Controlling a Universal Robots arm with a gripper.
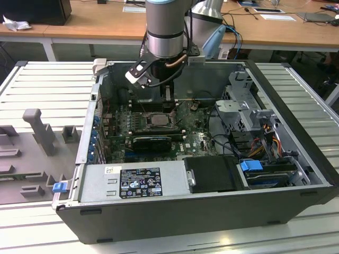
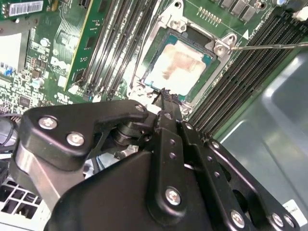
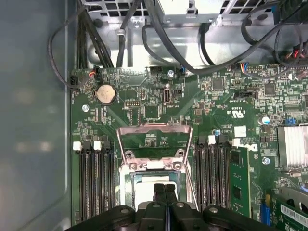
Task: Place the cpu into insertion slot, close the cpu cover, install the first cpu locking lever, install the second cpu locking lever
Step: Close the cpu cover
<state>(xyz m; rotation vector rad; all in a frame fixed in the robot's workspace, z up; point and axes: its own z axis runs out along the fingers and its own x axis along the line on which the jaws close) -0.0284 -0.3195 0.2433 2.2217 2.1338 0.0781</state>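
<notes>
The cpu [image 2: 180, 65] has a pale silvery-beige top smudged with tan and edged in teal green. The cpu cover [image 3: 154, 128] is dull silver-grey. The motherboard [image 3: 144, 110] is green, speckled with black and silver parts, and its memory slots [image 3: 94, 178] are black with white clips. The gripper [image 2: 166, 96] is black with silver screw heads. The computer case [image 1: 185, 211] is dark grey, and the ribbed table [image 1: 47, 95] is pale grey.

Over the socket: open from above; the tool [image 3: 165, 186], fingers pressed together, hangs over the insertion slot [image 2: 178, 62]
One edge: cpu cover [image 3: 154, 139] swung open; bars that side
Flanks: memory slots [image 3: 95, 183] line both sides; a thin locking lever [image 2: 269, 46] crosses one bank
Beyond: case wall [image 3: 33, 120] beside one bank; black cables [image 3: 86, 43] past the cover
</notes>
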